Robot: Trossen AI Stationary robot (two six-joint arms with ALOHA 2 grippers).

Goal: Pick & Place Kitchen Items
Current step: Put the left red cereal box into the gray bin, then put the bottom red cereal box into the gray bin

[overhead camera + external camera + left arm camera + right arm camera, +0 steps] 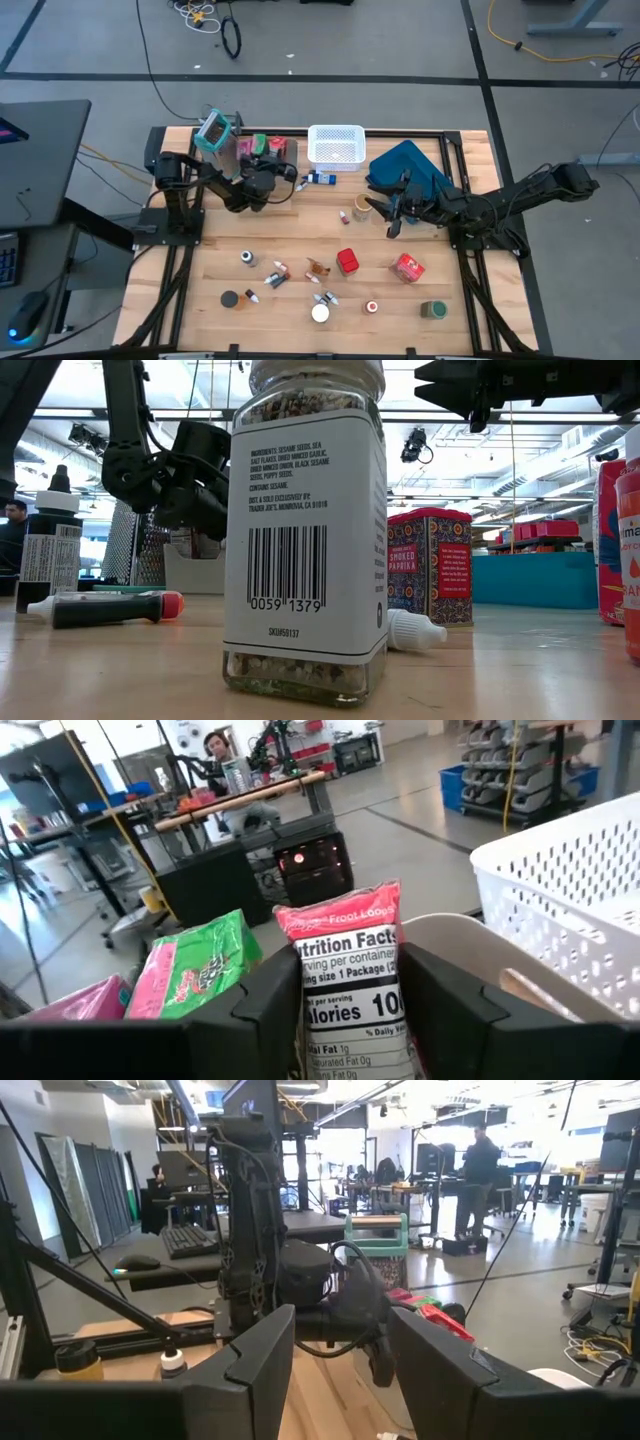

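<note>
My left gripper is at the table's far left, level, opening around an upright red Froot Loops carton. A green carton and a pink one stand right beside it; in the high view they sit together inside the greyish bin. The red carton's bottom is hidden. My right gripper hangs open above the table in front of the blue tray, with nothing between its fingers. My left gripper has the red carton's two narrow sides between its two fingers, with no gap showing on either side. The fingers come level from the table's near side. The carton stands upright, its printed nutrition panel facing the wrist; my fingers hide what its bottom rests on.
The white mesh basket stands just right of the cartons. Loose items lie over the near half: a red tin, a red carton, a green jar, a spice jar and several small bottles and lids.
</note>
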